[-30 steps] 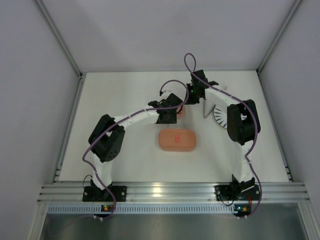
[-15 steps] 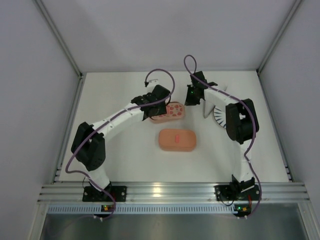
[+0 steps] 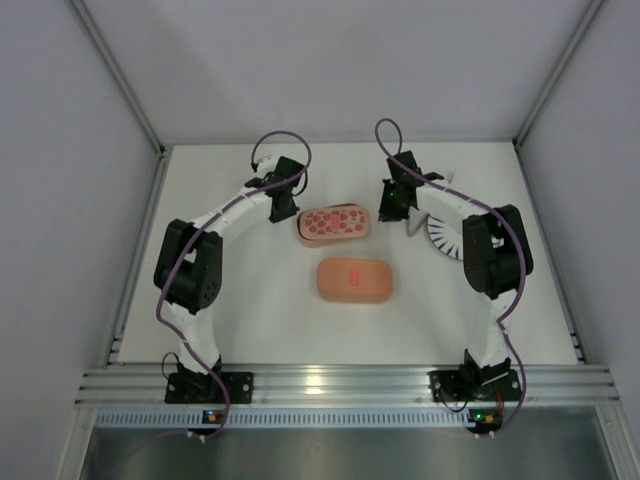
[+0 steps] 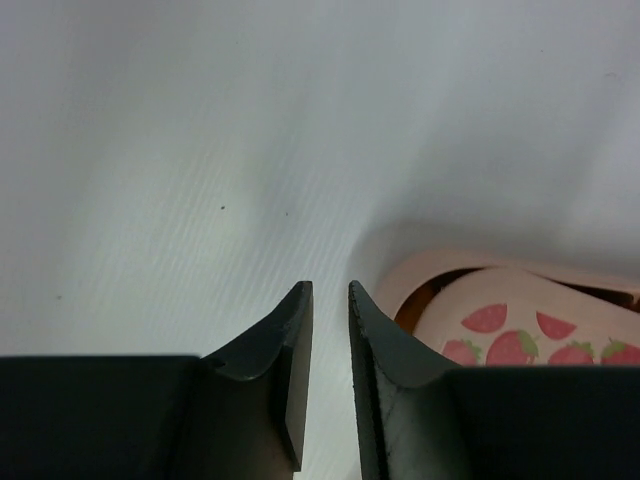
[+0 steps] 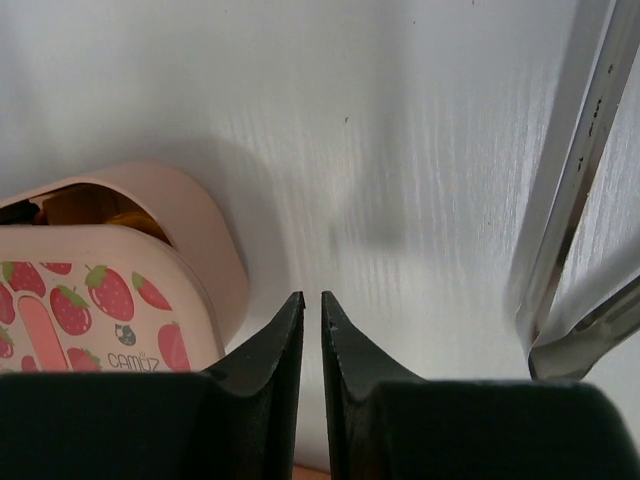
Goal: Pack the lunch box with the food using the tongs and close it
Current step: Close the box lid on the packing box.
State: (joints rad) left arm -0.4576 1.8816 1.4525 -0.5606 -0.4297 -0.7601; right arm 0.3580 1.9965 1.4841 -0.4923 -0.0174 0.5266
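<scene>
- Camera above: left gripper [image 3: 285,210] has pulled back leftward off the strawberry-lidded lunch box [image 3: 334,223], which is now fully visible mid-table. The plain pink box [image 3: 354,280] is unmoved, and the right gripper [image 3: 393,205] is just right of the lidded one.
- Left wrist: jaws a narrow gap apart, empty.
- Right wrist: jaws almost together, empty; tongs [image 5: 575,190] lie on the table to the right.

Top camera sits high above and behind the arm bases, looking down on the whole white table [image 3: 250,300], bases at 6 o'clock. Left wrist camera rides low and close behind the left gripper [image 4: 330,300], catching the salmon-pink plastic lunch box with the strawberry-print lid [image 4: 500,320] at 4 o'clock. Right wrist camera, just as near behind the right gripper [image 5: 312,305], shares that box [image 5: 100,290] at 8 o'clock, with slim silvery metal tongs [image 5: 575,200] at 3 o'clock.
</scene>
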